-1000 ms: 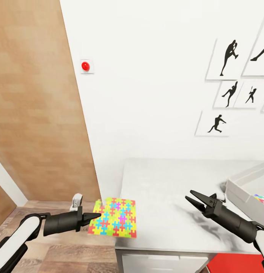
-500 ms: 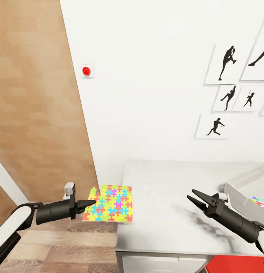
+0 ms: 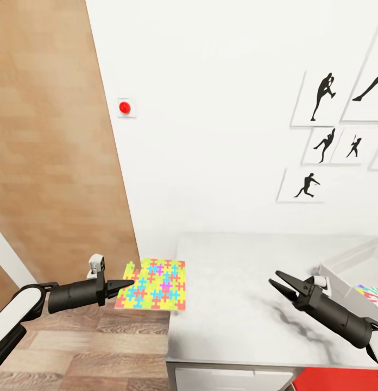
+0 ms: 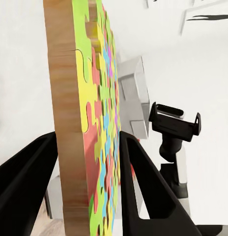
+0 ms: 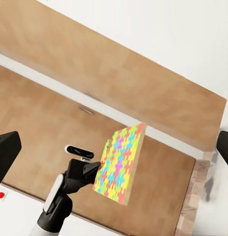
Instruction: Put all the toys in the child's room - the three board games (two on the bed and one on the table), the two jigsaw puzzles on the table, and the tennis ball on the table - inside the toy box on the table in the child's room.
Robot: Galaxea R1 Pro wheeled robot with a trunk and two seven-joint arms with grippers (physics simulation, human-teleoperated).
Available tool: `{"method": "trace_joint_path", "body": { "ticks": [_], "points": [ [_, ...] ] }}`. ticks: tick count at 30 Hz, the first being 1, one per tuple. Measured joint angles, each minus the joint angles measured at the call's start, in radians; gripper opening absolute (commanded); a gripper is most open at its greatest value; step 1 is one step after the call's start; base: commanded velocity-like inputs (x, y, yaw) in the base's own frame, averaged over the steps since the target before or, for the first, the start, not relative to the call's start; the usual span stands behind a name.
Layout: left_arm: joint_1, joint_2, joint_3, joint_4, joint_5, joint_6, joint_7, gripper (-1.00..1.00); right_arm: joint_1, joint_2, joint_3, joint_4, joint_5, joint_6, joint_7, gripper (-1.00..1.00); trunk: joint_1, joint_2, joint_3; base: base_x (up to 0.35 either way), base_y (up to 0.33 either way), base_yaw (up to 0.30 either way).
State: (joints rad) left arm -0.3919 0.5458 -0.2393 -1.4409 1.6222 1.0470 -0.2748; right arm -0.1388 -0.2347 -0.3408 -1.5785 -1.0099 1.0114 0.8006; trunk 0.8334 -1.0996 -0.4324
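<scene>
Head view, left gripper [image 3: 125, 283]: black fingers clamped on the near-left edge of the thin flat multicoloured jigsaw puzzle [image 3: 153, 284], lower left of frame.
Head view, puzzle: held roughly level, hanging past the left end of the pale grey-white table [image 3: 232, 304].
Head view, right gripper [image 3: 279, 283]: black jaws apart, holding nothing, lower right over the table.
Head view, light grey plastic toy box [image 3: 341, 266]: right edge of frame.
Head view, wall: red round button [image 3: 124, 107] upper left; black silhouette prints [image 3: 325, 95] upper right.
Left wrist view: puzzle [image 4: 92, 128] edge-on between the fingers [image 4: 143, 182].
Right wrist view: left gripper [image 5: 97, 169] gripping the puzzle [image 5: 119, 164] at centre frame.
</scene>
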Motion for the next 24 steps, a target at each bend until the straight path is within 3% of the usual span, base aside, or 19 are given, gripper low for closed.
{"method": "trace_joint_path", "body": {
  "ticks": [7,24],
  "points": [
    [0.000,-0.003,-0.003,-0.002,0.001,0.000,0.000,-1.00,0.000,-0.001,-0.004,0.002,-0.004,-0.051,0.001,1.00,-0.027,0.049,0.022,0.000,0.000,0.000],
    [0.000,-0.004,-0.003,-0.003,0.000,0.000,0.000,-1.00,0.000,-0.001,-0.002,0.000,-0.004,-0.054,0.000,1.00,-0.092,0.168,0.076,0.000,0.000,-0.008]
  ]
}}
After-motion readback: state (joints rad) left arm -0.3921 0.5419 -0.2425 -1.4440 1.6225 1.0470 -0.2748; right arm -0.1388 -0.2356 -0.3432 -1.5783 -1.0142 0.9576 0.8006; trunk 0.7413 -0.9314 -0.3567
